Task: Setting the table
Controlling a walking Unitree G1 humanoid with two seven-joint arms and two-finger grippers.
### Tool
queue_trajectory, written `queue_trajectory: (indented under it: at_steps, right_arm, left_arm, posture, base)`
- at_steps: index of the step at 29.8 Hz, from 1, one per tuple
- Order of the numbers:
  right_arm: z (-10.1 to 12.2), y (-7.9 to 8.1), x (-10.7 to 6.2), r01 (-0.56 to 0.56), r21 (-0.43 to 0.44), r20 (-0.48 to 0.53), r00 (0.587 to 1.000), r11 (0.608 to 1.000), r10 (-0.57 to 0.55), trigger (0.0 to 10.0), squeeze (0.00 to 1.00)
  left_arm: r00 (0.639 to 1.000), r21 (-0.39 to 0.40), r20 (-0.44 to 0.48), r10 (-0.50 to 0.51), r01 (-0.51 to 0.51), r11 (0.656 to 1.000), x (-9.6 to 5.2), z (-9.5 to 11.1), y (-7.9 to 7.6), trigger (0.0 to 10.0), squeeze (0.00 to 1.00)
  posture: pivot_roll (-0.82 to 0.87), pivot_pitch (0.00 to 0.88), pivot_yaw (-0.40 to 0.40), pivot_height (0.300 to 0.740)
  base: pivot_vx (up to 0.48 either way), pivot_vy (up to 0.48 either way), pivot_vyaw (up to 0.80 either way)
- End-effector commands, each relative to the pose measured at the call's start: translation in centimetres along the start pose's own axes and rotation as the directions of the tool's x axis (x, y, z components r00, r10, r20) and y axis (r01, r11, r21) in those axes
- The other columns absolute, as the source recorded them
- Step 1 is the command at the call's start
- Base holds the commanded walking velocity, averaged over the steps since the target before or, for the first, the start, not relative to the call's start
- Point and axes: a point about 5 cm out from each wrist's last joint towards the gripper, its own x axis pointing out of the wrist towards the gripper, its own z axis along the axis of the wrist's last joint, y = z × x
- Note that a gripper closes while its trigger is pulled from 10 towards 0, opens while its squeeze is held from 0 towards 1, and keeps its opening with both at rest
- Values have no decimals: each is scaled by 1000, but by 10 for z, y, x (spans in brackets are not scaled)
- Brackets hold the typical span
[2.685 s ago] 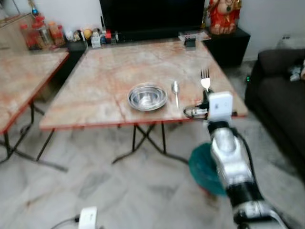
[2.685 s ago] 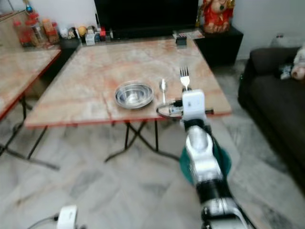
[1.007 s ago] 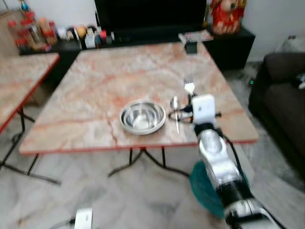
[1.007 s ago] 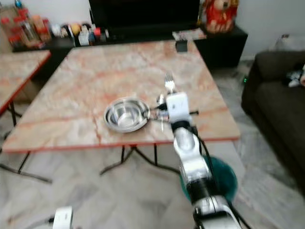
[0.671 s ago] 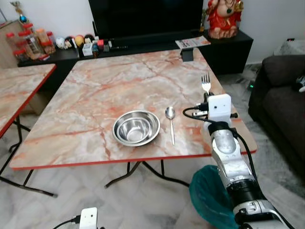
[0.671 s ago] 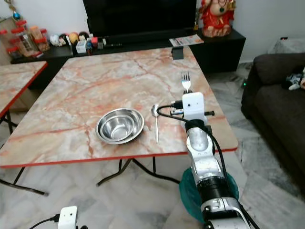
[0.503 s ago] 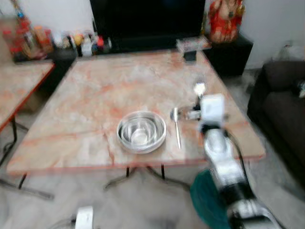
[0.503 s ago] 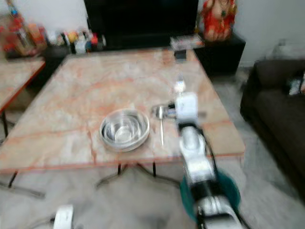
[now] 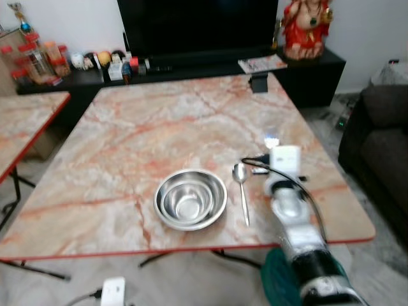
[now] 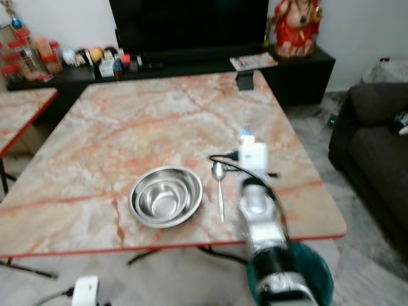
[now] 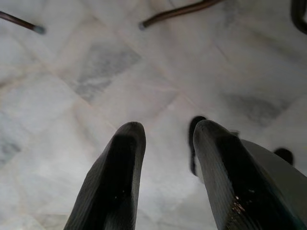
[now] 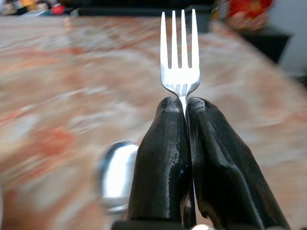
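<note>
Fork [image 12: 181,52] stands upright, pinched by its neck in my right gripper [image 12: 184,108], jaws closed on it, above the marble table [image 9: 159,134] just beside the spoon [image 9: 241,185] and steel bowl [image 9: 190,199]. I judge a careless lowering could knock the spoon. Left gripper [image 11: 165,136] hangs over the floor, jaws apart.

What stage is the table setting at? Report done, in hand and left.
Done: steel bowl and spoon lie side by side on the marble table. In hand: right gripper pinches the fork, over the table beside the spoon. Left: lay the fork down. Left gripper hangs idle.
</note>
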Motion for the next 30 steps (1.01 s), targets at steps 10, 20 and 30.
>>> queue_trajectory:
  at_steps: [10, 20, 30]
  right_arm:
    - [-7, 5, -3, -14, -21, -55, 998, 1000, 13, 10000, 0]
    - [-23, 0, -9, 11, -48, -142, 990, 999, -18, 10000, 0]
    - [-31, -47, -7, 118, -107, -172, 976, 987, -136, 10000, 0]
  left_arm:
    - [1000, 3, -20, -3, 3, 1000, -2, -7, 3, 10000, 0]
    - [1000, 15, -26, -6, 7, 1000, -2, -9, 5, 10000, 0]
    - [1000, 32, -21, -14, 14, 999, -2, -6, 6, 10000, 0]
  posture:
    - [-5, 20, 91, 740]
    - [-8, 10, 97, 740]
    - [-16, 0, 104, 740]
  base:
    - [0, 0, 0]
    - [0, 0, 0]
    - [0, 0, 0]
